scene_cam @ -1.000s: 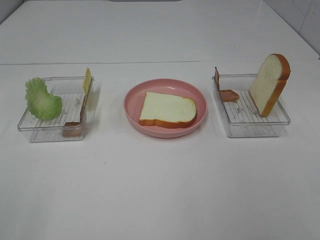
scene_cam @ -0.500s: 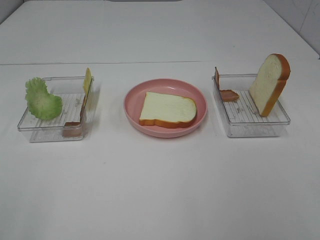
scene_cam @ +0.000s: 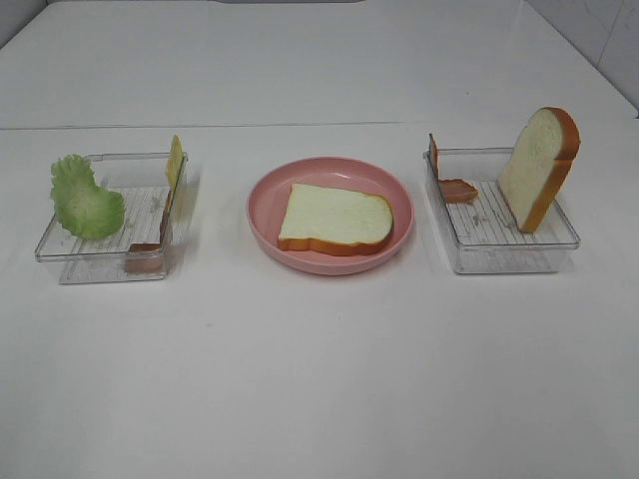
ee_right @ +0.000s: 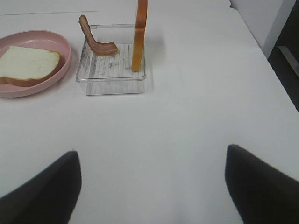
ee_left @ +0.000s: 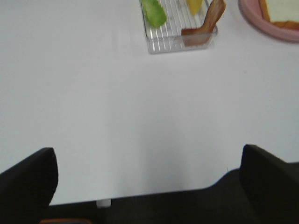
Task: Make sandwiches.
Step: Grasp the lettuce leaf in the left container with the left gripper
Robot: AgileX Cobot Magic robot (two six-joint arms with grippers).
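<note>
Nothing has changed since the earlier frame: on the white table every piece lies where it was. My left gripper stands wide open over bare table, and it holds and touches nothing. My right gripper is also spread wide and is empty. Both are well apart from the food. One flat bread slice lies in the pink plate in the middle. In the right clear tray an upright bread slice leans at the far side, and a curled bacon strip rests against the wall nearest the plate. In the left clear tray are a lettuce leaf, a cheese slice standing on edge, and a second bacon strip.
</note>
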